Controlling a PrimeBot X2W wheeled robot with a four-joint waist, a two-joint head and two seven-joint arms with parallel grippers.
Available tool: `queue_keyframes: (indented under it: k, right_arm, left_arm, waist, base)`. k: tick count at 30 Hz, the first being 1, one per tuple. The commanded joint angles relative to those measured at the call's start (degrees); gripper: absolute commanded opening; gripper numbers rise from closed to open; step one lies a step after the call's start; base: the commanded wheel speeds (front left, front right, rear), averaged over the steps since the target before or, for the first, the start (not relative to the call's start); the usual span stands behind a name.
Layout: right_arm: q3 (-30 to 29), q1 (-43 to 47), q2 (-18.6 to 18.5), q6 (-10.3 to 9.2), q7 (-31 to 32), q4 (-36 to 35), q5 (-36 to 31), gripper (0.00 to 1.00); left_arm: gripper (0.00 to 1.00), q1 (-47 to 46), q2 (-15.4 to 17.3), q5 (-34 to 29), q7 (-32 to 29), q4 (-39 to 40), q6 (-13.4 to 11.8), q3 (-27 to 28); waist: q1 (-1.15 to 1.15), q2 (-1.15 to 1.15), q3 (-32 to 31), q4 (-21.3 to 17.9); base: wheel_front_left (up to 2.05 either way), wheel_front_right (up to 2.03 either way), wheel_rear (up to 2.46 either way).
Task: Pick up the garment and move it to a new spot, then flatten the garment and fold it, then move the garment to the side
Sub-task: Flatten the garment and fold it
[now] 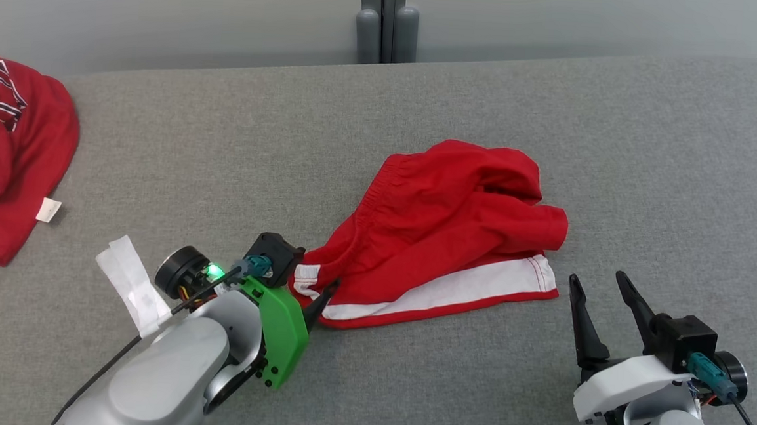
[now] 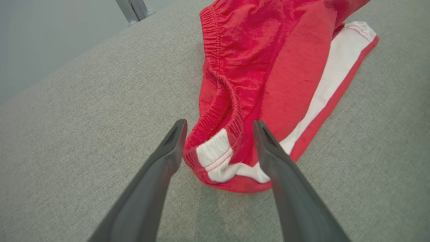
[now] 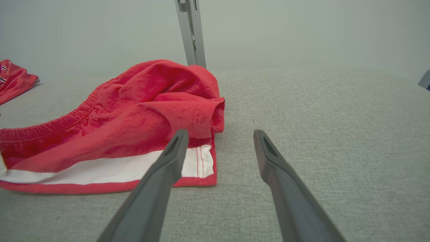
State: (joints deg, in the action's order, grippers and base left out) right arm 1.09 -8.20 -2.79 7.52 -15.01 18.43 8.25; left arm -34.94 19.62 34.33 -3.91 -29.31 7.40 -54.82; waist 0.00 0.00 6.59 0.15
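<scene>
The garment is a pair of red shorts with a white side stripe, lying crumpled in the middle of the grey padded surface. My left gripper is at its near-left corner and stands open. In the left wrist view the gripper has one finger on each side of the garment's elastic waistband end, low over the surface. My right gripper is open just right of the hem. In the right wrist view the gripper holds nothing, and the garment's white-striped corner lies behind its left finger.
A second red garment with white lettering lies at the far left edge, also small in the right wrist view. Two grey posts rise behind the surface's far edge. Bare grey fabric stretches to the right and front.
</scene>
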Motion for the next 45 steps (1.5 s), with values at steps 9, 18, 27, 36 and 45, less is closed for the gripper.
queue_keyframes:
  k: [9,18,27,36,45]
  right_arm:
    - [-0.64,-1.54,-0.2,-0.07,-0.24,-0.25,-0.51,1.0]
    - [-0.6,-2.08,-0.21,-0.07,-0.24,0.02,-0.7,1.0]
    - [-0.2,-3.2,-0.21,-0.07,-0.24,0.24,-1.17,1.0]
    - [-0.01,-5.54,-0.19,-0.07,0.52,5.24,-5.89,1.0]
    - [4.42,-11.48,-1.95,-0.07,8.45,11.27,-7.15,1.0]
  left_arm:
    - [1.0,-5.1,1.64,6.68,1.45,-4.93,0.05,-7.7]
    - [0.46,-5.98,2.96,11.5,2.57,-5.19,0.05,-12.98]
    - [0.36,-7.57,1.31,14.4,3.83,-6.14,0.05,-16.52]
    - [0.0,-7.65,2.47,17.18,7.8,-6.9,0.05,-16.48]
    - [0.0,-4.9,1.3,20.37,14.17,-6.13,-0.01,-13.86]
  waist:
    - [0.0,0.0,2.94,0.09]
    - [0.0,0.0,3.19,0.92]
    - [0.0,0.0,3.92,0.44]
    - [0.0,0.0,3.94,0.28]
    - [0.0,0.0,3.99,1.95]
  base:
    - [0.0,0.0,0.0]
    - [0.0,0.0,0.0]
    - [0.0,0.0,0.0]
    - [0.0,0.0,0.0]
    - [0.0,0.0,0.0]
